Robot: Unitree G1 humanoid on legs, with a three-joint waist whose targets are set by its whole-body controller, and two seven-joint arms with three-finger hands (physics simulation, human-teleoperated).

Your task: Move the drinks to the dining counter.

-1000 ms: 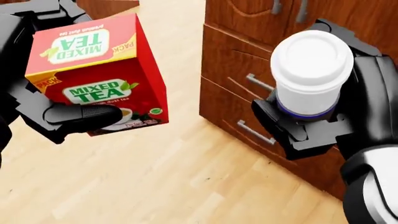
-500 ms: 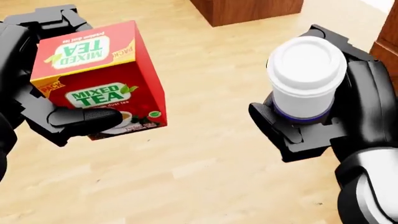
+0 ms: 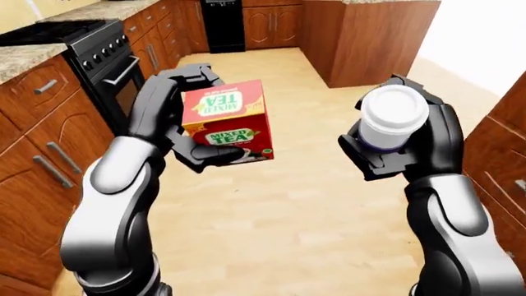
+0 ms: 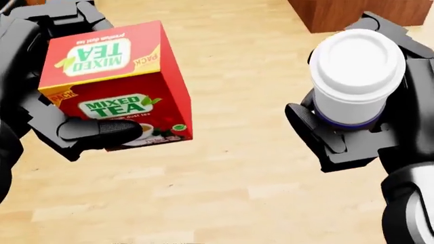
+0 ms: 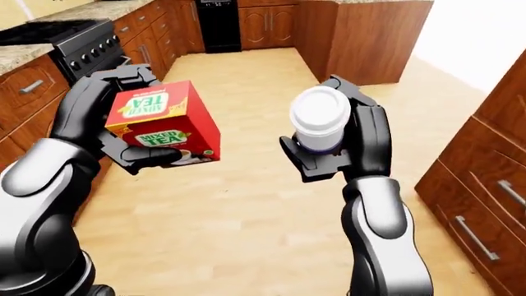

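Observation:
My left hand (image 4: 61, 109) is shut on a red "Mixed Tea" box (image 4: 118, 86), held up at the left of the head view; a thumb crosses the box's lower face. At the right, my right hand (image 4: 352, 132) is shut on a white paper cup (image 4: 354, 76) with a white lid and a dark band, held upright. Both items hang in the air above the wooden floor (image 4: 237, 183). The same box (image 3: 229, 121) and cup (image 3: 391, 117) show in the left-eye view.
A black stove (image 3: 98, 49) stands among wooden cabinets (image 3: 37, 142) on the left. A wooden island (image 3: 370, 37) rises at the top right, with a black appliance (image 3: 224, 24) at the top. More drawers (image 5: 485, 166) line the right edge.
The whole picture has shifted, so the camera has turned: the cabinet drawers at the right left the head view and open floor replaced them. Both hands keep their hold on box and cup.

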